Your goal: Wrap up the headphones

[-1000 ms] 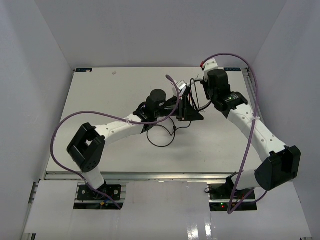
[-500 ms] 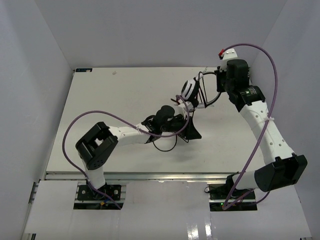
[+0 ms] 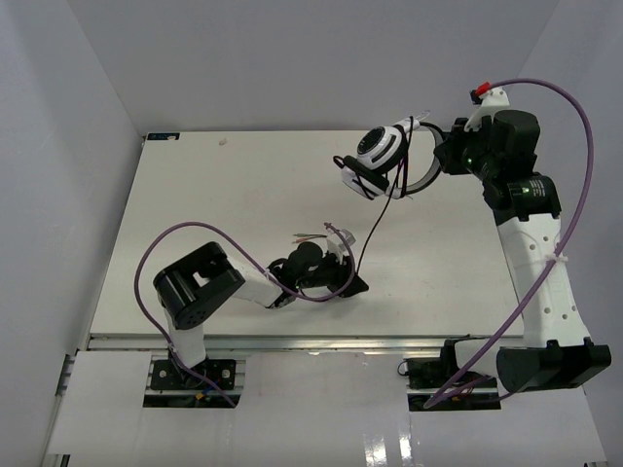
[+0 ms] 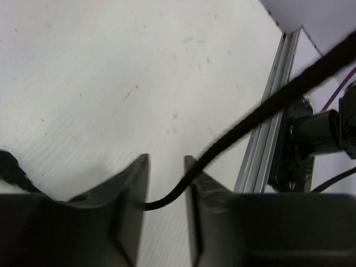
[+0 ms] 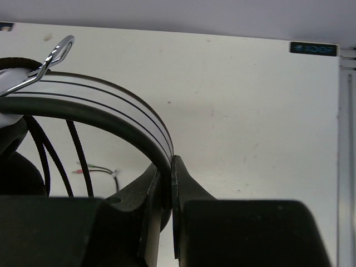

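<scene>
Headphones (image 3: 382, 156) are in the upper right of the top view, above the far part of the white table (image 3: 195, 195). The right arm (image 3: 540, 263) reaches tall up the right side of the frame. The left arm (image 3: 200, 282) is folded low at lower centre.

The headband runs roughly left to right across the frame. Its right end sits in the right gripper (image 3: 440, 156) and the round earcups point left, the white-and-black one facing the camera. In the right wrist view the headband (image 5: 111, 119) arcs away to the upper left, and the right gripper (image 5: 168, 167) is closed tight on its edge.

From the earcups the thin black cable (image 3: 375, 219) drops down the frame to the left gripper (image 3: 350, 282). The left wrist view shows the cable (image 4: 261, 108) coming in from the upper right and passing between the fingers. The left gripper (image 4: 167, 178) stands partly open, the gap wider than the cable, so nothing is pinched.

Small reddish plugs (image 3: 310, 235) lie on the table just above the left gripper, also visible in the right wrist view (image 5: 92, 169).
</scene>
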You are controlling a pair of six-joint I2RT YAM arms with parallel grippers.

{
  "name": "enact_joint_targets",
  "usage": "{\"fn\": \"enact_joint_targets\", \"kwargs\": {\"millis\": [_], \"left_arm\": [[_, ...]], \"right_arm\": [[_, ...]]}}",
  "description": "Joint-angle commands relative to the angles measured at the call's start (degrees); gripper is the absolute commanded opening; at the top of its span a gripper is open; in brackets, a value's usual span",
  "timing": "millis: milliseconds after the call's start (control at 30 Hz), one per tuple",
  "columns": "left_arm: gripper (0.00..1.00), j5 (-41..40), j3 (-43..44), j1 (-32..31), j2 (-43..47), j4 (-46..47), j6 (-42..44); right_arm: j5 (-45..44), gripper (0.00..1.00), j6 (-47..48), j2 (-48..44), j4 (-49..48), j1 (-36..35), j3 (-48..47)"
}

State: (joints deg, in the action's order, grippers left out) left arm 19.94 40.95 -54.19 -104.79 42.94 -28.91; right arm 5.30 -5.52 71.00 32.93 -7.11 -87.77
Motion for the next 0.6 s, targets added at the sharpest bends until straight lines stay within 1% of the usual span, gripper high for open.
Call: {"fn": "enact_joint_targets", "kwargs": {"millis": [0, 100, 167, 200, 267, 367, 433, 500, 533, 567], "left_arm": [[0.35, -4.7, -1.0, 0.2, 0.7, 9.8, 2.2], [0.36, -2.6, -0.1, 2.2, -2.0, 9.6, 3.5], [0.38, -0.4, 0.3, 4.2, -3.3, 9.5, 4.2], [0.38, 0.3, 0.2, 4.8, -3.3, 9.1, 4.8], [0.38, 1.9, -0.9, 7.7, -2.8, 9.4, 6.1], [0.38, 6.9, -1.5, 12.5, -0.8, 9.4, 6.4], [0.38, 12.4, -0.7, 16.0, 0.0, 7.7, 7.3], [0.34, 16.1, 2.0, 18.0, 0.6, 2.3, 8.7], [0.33, 17.5, 3.3, 18.8, 0.7, -0.1, 9.6], [0.32, 19.0, 4.3, 19.7, 0.9, -2.1, 10.5]], "right_arm": [[14.3, 0.08, -7.7, -1.9, -5.4, 3.6, -1.3], [25.7, 0.08, -8.3, -2.5, -5.6, 7.7, -1.7], [34.4, 0.08, -6.2, -3.4, -5.9, 9.4, -1.4], [36.2, 0.08, -4.9, -4.4, -5.9, 9.9, -1.0], [42.4, 0.08, 0.7, -6.4, -5.7, 10.1, 0.4], [51.4, 0.08, 7.2, -9.7, -3.9, 10.5, 3.7], [57.8, 0.08, 11.8, -10.5, -1.1, 10.5, 4.2], [63.3, 0.08, 17.1, -10.7, 3.9, 10.5, 3.5], [64.2, 0.08, 20.0, -10.7, 9.2, 10.5, 2.8], [64.4, 0.08, 24.9, -10.5, 13.3, 10.4, 1.3]]}}
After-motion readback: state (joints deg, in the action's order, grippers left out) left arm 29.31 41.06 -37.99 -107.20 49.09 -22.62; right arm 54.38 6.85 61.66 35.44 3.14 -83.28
